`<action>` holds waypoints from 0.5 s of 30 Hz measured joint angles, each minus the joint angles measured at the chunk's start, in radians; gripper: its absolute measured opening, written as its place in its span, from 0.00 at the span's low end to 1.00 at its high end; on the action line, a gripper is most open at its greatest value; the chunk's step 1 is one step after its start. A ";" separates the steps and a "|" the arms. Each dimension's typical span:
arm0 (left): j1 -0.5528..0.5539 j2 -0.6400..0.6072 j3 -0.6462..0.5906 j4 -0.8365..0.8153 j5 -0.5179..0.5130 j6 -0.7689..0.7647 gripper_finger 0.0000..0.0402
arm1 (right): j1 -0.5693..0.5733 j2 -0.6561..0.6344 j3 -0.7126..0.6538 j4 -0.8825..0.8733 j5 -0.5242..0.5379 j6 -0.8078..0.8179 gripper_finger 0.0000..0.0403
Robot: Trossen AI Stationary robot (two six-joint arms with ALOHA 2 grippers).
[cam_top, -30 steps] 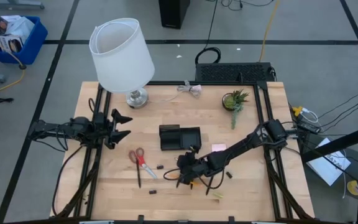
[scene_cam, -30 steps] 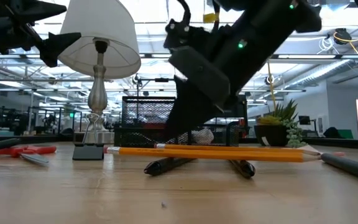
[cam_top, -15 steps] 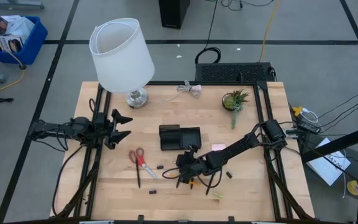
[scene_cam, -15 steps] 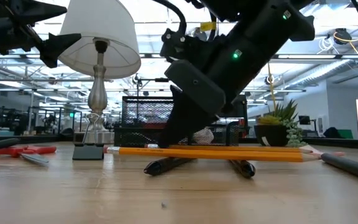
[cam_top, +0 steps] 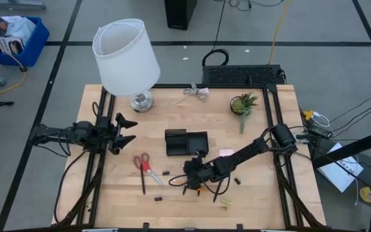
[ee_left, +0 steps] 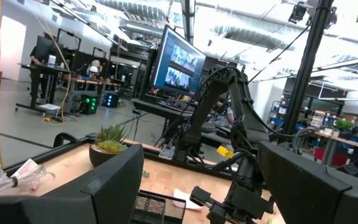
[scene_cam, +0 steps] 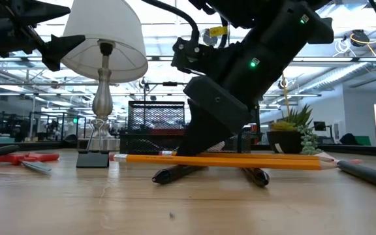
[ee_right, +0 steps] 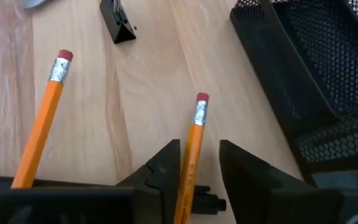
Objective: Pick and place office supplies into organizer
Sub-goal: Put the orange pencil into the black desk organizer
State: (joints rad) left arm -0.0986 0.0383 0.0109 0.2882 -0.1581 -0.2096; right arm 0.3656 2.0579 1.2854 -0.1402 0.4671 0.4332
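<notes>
An orange pencil [ee_right: 190, 155] lies between the fingers of my right gripper [ee_right: 199, 167], eraser end toward the black mesh organizer [ee_right: 303, 81]; the fingers flank it with narrow gaps, not yet clamped. A second pencil [ee_right: 42, 121] lies beside it, a black binder clip [ee_right: 118, 22] beyond. All rest on the pale wooden tabletop [cam_top: 172, 109], near its front edge. Red-handled scissors [cam_top: 143, 166] lie toward my left gripper [cam_top: 129, 131], which hangs spread wide. Lamp [cam_top: 126, 58] and potted plant [cam_top: 243, 104] stand at the back; grey workshop floor [cam_top: 340, 64] surrounds the table.
</notes>
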 joint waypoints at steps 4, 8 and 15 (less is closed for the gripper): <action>0.000 0.000 0.000 0.000 0.000 0.000 0.80 | -0.003 0.000 0.000 0.000 0.000 0.000 0.16; 0.000 0.000 0.000 0.000 0.000 0.000 0.79 | -0.005 0.000 0.000 -0.001 0.000 0.000 0.05; 0.000 0.000 0.000 0.000 0.000 0.000 0.79 | -0.007 -0.001 0.000 0.001 -0.022 0.021 0.06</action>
State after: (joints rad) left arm -0.0986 0.0383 0.0109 0.2884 -0.1582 -0.2096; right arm 0.3582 2.0571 1.2854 -0.1388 0.4450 0.4541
